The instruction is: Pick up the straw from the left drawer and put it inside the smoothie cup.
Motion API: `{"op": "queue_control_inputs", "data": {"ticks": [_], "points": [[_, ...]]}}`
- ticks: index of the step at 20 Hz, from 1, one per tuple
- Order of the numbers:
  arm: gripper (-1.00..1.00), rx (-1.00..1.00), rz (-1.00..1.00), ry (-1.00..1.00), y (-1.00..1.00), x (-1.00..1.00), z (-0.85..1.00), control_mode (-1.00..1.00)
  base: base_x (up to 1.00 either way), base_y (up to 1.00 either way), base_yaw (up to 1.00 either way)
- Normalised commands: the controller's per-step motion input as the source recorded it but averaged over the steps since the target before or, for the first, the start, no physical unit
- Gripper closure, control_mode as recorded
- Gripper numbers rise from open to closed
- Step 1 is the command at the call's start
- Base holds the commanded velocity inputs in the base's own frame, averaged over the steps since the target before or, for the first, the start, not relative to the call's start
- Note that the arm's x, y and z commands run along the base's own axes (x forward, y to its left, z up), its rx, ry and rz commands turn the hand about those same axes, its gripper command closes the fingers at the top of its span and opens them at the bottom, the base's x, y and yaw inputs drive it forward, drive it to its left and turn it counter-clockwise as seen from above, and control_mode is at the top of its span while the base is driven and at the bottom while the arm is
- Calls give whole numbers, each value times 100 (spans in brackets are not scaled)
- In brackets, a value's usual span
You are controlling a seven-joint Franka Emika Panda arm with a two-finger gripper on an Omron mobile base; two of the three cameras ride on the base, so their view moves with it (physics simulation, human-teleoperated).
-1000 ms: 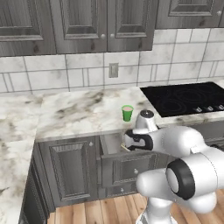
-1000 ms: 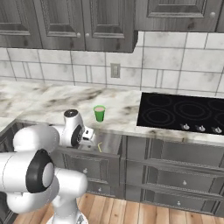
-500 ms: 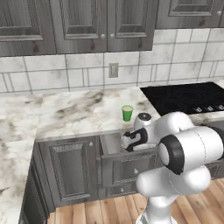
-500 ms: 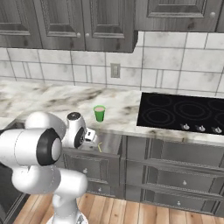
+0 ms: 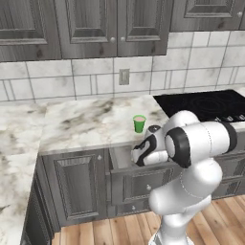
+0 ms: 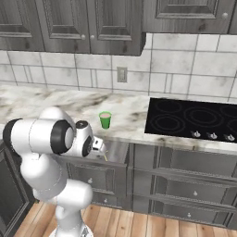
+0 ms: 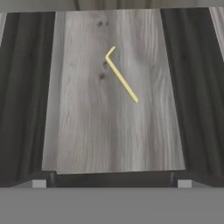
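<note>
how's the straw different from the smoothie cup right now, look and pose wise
The straw is a thin pale yellow stick with a short bend at one end; the smoothie cup is a small bright green tapered cup.
The straw lies flat on the wood-grain floor of the open left drawer; the smoothie cup stands upright on the marble counter.
Neither is held: the gripper hangs open above the drawer.

Arm (image 5: 191, 143) bent low, jaws wide apart

A home kitchen: grey panelled cabinets (image 5: 86, 24), marble counter (image 5: 81, 122), tiled backsplash (image 6: 185, 65) and black cooktop (image 6: 194, 118).
</note>
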Motion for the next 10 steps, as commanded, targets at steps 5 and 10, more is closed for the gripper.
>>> {"op": "queue_control_inputs", "data": {"ticks": [5, 10], "points": [[-100, 0, 0, 3, 0, 19, -29, -100, 0, 0, 0], [-100, -1, 0, 8, 0, 14, -22, -100, 0, 0, 0]]}}
